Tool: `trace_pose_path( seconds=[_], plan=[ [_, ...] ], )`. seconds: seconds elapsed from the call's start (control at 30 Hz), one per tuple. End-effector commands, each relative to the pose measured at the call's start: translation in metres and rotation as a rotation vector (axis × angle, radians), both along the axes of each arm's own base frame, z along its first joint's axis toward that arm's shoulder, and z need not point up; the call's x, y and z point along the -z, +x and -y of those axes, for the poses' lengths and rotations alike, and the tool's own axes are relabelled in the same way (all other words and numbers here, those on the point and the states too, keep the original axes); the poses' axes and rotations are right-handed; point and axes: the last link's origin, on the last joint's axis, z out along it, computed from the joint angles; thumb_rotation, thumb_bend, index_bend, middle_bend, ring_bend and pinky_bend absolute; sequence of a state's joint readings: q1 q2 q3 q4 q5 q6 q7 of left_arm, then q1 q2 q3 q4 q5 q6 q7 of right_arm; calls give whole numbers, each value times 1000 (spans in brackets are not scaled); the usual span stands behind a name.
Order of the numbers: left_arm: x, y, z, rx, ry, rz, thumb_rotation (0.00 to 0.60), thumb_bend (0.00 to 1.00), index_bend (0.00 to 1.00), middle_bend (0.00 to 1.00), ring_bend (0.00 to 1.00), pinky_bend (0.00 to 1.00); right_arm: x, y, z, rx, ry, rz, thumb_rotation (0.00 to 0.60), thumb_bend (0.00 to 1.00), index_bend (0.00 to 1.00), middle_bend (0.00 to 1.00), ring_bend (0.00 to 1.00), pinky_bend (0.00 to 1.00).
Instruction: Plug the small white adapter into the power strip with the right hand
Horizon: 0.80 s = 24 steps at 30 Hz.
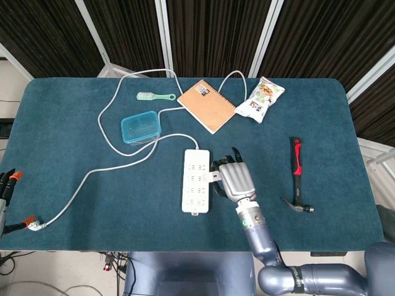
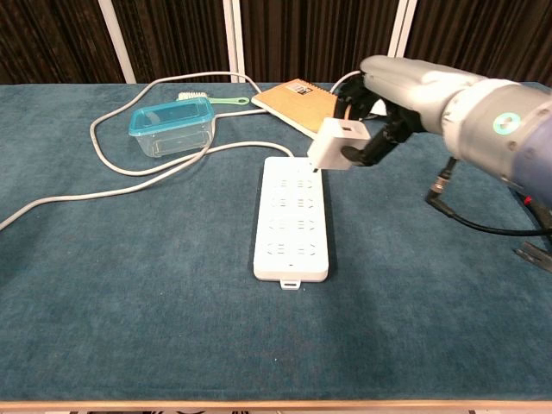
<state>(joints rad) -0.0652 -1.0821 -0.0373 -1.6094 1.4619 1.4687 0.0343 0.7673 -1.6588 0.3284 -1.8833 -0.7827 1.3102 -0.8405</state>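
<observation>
A small white adapter (image 2: pixel 337 144), a boxy cube, hangs tilted just above the far end of the power strip (image 2: pixel 291 218). The long white multi-socket strip lies flat on the table, its cord trailing away.

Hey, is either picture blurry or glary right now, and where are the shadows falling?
Head view: sharp, evenly lit, no glare; right hand hides most of the white adapter. Chest view: adapter crisp, the near forearm slightly soft, a faint shadow on the power strip beneath it.
</observation>
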Motion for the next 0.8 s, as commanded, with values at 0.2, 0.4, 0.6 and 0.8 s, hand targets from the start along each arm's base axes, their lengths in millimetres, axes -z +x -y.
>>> trace_pose_path(
  seconds=[0.2,0.4,0.6,0.8],
  plan=[
    [-1,1,0,4,-6,15,600,2,0,0,0,0,29,31,6,85,-2,-153,600,673,751,649,260,0],
    [-1,1,0,2,-17,26,600,2,0,0,0,0,42,35,13,124,-21,-244,600,673,762,658,271,0],
    [-1,1,0,0,-23,33,600,2,0,0,0,0,46,38,21,167,-41,-281,600,673,764,659,272,0],
    [-1,1,0,-4,-24,37,600,2,0,0,0,0,52,39,24,232,-14,-320,600,673,764,659,272,0]
  ],
)
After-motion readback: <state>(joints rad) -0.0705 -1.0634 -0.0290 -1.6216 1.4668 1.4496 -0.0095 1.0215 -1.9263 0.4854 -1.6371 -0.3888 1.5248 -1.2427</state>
